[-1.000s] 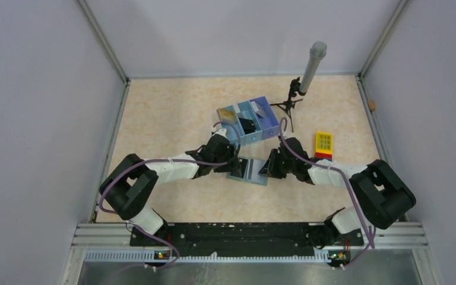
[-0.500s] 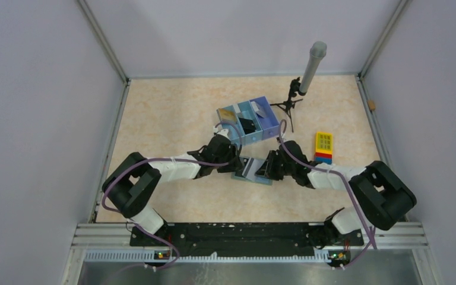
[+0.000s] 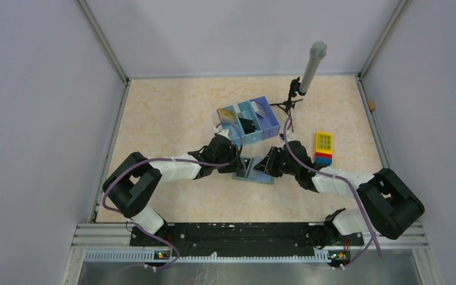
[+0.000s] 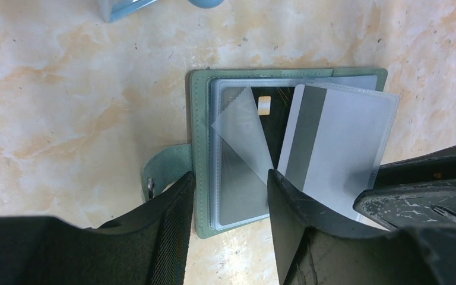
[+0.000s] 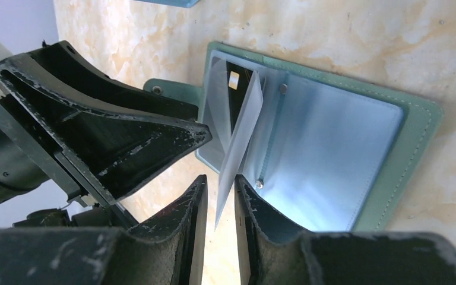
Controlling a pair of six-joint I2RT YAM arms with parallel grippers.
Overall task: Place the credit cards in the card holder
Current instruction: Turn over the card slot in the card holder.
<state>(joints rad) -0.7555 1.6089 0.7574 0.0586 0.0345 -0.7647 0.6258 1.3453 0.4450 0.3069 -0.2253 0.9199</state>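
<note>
I have the card holder (image 3: 255,171) lying open on the table (image 3: 172,113), in the middle, just on the near side of the blue tray (image 3: 248,122). My right gripper (image 5: 221,183) is clamped on a silver card (image 4: 344,142). The card is tilted, with its far edge at the holder's left panel, where a dark card (image 4: 276,127) sits in a sleeve. My left gripper (image 4: 230,178) stands with its jaws apart over that panel, grasping nothing.

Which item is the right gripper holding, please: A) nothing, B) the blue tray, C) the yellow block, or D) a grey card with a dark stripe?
D: the right gripper pinches the grey card by its edge above the open card holder.
</note>
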